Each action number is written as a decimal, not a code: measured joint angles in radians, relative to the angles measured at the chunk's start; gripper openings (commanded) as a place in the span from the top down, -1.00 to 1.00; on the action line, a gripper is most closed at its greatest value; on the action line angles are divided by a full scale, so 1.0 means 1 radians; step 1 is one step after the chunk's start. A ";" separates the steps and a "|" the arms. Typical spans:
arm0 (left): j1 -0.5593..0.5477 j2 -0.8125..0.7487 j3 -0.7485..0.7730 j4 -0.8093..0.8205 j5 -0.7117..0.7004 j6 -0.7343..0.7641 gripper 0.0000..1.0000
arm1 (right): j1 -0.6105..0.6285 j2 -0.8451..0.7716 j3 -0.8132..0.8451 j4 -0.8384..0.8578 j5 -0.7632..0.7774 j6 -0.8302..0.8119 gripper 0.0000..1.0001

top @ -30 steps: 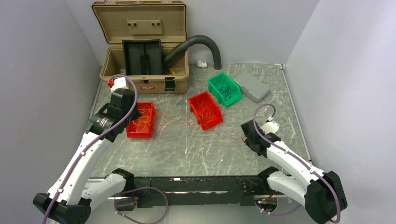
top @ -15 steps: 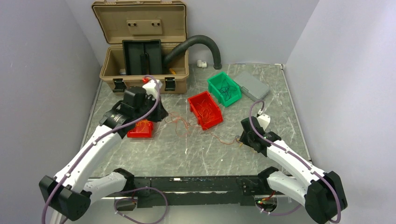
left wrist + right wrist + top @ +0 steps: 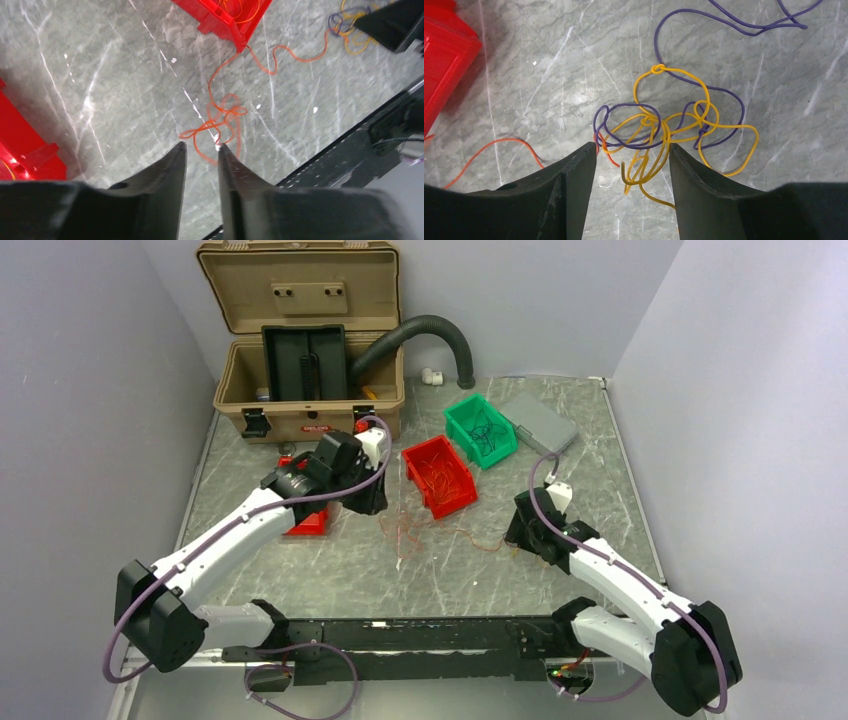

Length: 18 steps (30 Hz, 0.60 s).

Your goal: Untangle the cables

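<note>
Trailing past frame edge, cables (image 3: pixel 658 69); yellow loops dip behind right claw (image 3: pixel 631 147).

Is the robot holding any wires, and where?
No. The left tool and right tool are open; the orange wire and yellow-purple tangle lie loose on the table.

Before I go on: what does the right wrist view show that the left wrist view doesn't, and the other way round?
Only right wrist: a yellow knot seen up close, with the tangled loops lying on the table between its open jaws.
Only left wrist: the orange loops just ahead of its slightly parted jaws, a second red bin and the black rail.
Both: the yellow-purple tangle, the orange wire, a corner of the middle red bin and the table.
</note>
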 measured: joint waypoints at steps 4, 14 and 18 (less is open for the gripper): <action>-0.028 0.033 -0.002 0.018 0.001 0.008 -0.29 | 0.000 0.008 0.000 0.024 -0.008 -0.001 -0.24; -0.114 0.097 -0.004 0.109 0.032 0.026 -0.62 | -0.002 0.108 -0.016 0.099 -0.043 0.000 0.34; -0.131 0.110 -0.008 0.166 0.050 0.026 -0.63 | -0.002 0.116 -0.024 0.102 -0.056 0.002 0.98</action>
